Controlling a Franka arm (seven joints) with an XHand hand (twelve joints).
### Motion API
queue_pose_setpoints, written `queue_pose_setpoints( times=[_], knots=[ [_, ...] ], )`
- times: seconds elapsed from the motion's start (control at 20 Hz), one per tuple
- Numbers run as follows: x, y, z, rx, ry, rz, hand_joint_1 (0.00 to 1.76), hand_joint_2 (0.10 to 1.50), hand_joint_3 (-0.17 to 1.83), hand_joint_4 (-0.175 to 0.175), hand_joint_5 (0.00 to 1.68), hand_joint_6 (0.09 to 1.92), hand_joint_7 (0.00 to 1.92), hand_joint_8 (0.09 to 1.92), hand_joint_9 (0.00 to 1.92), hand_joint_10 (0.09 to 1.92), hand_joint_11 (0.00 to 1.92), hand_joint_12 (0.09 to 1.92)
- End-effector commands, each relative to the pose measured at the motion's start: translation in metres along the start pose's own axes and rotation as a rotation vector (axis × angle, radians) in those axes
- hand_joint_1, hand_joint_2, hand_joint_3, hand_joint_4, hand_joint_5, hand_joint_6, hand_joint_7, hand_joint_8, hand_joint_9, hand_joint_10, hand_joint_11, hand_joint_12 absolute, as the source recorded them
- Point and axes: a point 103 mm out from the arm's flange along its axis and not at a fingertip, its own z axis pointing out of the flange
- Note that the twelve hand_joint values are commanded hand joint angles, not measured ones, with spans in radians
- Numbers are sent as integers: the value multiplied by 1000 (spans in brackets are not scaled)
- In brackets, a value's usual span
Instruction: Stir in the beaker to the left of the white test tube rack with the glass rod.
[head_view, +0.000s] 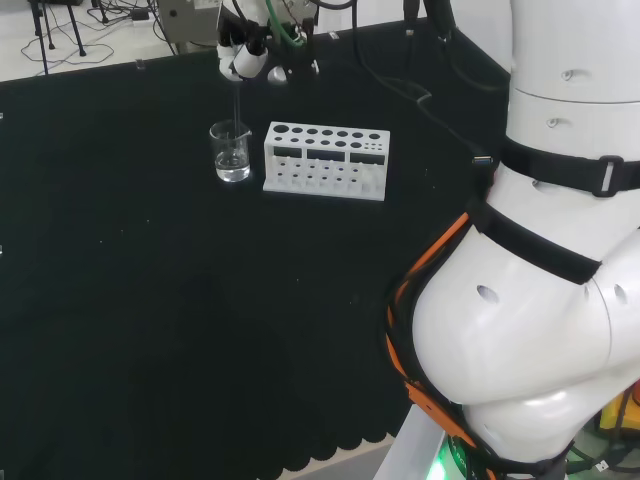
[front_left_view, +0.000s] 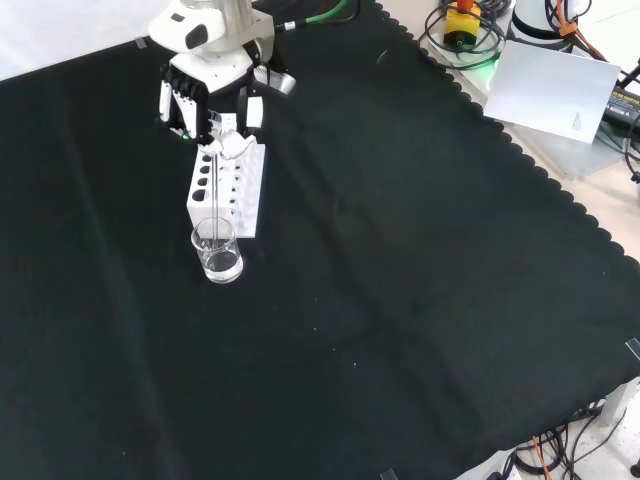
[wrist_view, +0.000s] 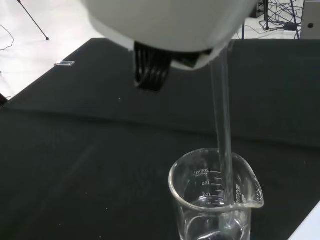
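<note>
Glass rod (wrist_view: 223, 125) in the hand (front_left_view: 215, 100) dips into beaker (wrist_view: 215, 200).

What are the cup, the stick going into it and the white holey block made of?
The beaker looks like clear glass, though it might be plastic: you see straight through it, and its rim shines. The glass rod, held by the hand, is just as see-through and smooth. The test tube rack seems to be white matte plastic, solid, with neat round holes.

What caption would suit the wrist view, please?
Glass rod held by the hand, dipping into a clear beaker.
</note>
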Motion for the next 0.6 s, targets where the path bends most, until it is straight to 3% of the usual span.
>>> queue_pose_setpoints(
  times=[0.05,0.3,0.6],
  knots=[
    [3,0,-3,0,-15,3,1216,495,937,-175,1319,721,1583,867,1734,762,1109,906],
    [12,-4,-9,18,-9,-1,1216,495,937,-175,1318,724,1584,866,1734,761,1110,906],
    [38,-6,-7,19,-6,-44,1216,495,938,-175,1317,726,1585,865,1735,760,1110,906]
  ],
)
